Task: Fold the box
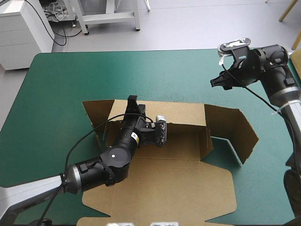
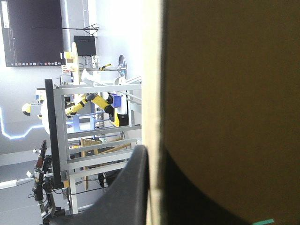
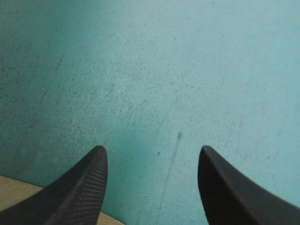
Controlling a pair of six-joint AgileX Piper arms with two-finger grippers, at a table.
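Cardboard on a table: brown box (image 1: 197,179) lying part-built in the middle of the teal-green cover (image 1: 56,94), base and near panel flat, far wall (image 1: 183,114) raised, side flap (image 1: 235,132) standing at an angle on the right.

Left arm low, in from the near left corner, stretched forward across the flat board, wrist rolled onto its side. At the left end of the far wall, over its top edge, left gripper (image 1: 132,100). On the forearm, small pale sticker (image 1: 134,137), print too small to read. Seen along the left wrist: black fingers (image 2: 129,187) all but closed, the wall's board pinched between them, one finger on the lit side, the other a dark shape against the shaded brown face.

Right arm raised and bent above the far right part of the table, beyond the side flap and not touching it, tip tilted down toward the cover. Between the wide-spread fingers of right gripper (image 3: 152,150), nothing held; bare teal-green cover beneath, only a corner of brown board beside one finger base.
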